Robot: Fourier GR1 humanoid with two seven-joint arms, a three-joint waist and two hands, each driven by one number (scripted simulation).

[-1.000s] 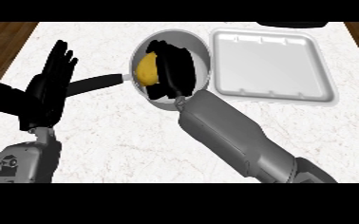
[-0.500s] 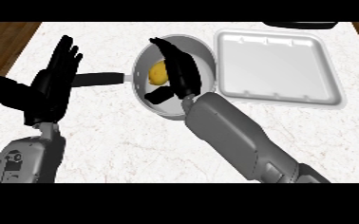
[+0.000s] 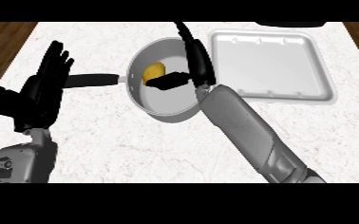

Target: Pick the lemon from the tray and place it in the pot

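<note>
The yellow lemon (image 3: 153,71) lies inside the grey pot (image 3: 163,105), toward its left wall. My right hand (image 3: 196,61) is over the pot, fingers straight and pointing away, thumb (image 3: 170,80) sticking out left just beside the lemon; it holds nothing. The white tray (image 3: 270,65) sits to the right of the pot with nothing in it. The pot's black handle (image 3: 91,79) points left. My left hand (image 3: 48,83) stands open at the left edge, fingers up, resting in front of the handle's end.
A dark object (image 3: 291,24) shows partly at the top right edge behind the tray. The marble counter (image 3: 140,152) ends in a wooden strip (image 3: 15,33) at the far left.
My right hand has opened and let go of the lemon, its fingers straightening and lifting toward the pot's right rim. The lemon now lies free in the pot. The view shifted slightly.
</note>
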